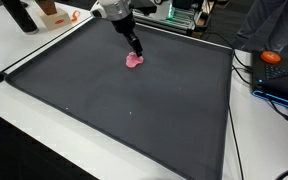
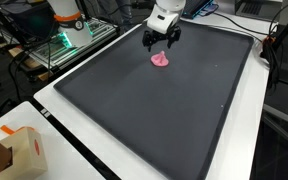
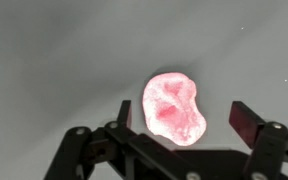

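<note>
A small pink lump [image 3: 174, 108] lies on the dark mat [image 3: 54, 60]. In the wrist view it sits between my fingers, nearer the left finger [image 3: 125, 113], with a clear gap to the right finger [image 3: 247, 122]. My gripper [image 3: 186, 118] stands open just above it, and no pad touches it. In both exterior views the gripper [image 1: 135, 50] [image 2: 162, 42] hangs over the pink lump [image 1: 134, 61] [image 2: 161, 60] at the far part of the mat [image 1: 114, 110] [image 2: 154, 110].
The black mat covers most of a white table [image 1: 14, 120]. An orange object [image 1: 272, 57] and cables lie beside the mat's edge. A cardboard box [image 2: 19, 152] stands at a near table corner. Lab gear [image 2: 69, 35] sits behind the mat.
</note>
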You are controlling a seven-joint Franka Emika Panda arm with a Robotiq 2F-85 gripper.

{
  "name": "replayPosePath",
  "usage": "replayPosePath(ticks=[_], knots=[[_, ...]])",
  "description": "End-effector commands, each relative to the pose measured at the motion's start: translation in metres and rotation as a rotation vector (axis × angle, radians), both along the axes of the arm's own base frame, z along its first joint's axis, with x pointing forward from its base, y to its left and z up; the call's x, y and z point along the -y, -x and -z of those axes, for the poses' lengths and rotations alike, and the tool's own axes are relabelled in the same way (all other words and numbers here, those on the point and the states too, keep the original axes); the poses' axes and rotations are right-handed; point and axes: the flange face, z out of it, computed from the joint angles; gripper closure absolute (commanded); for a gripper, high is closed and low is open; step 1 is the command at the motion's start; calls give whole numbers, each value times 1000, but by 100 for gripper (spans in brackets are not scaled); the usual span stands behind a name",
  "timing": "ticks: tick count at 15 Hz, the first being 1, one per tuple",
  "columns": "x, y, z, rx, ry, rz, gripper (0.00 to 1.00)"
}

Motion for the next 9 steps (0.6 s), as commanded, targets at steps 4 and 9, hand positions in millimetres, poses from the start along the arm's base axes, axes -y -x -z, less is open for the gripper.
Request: replayPosePath(ticks=[4,9], knots=[[68,13,-20,-62,-176,298,0],[121,24,-5,-87,-270,512,0]])
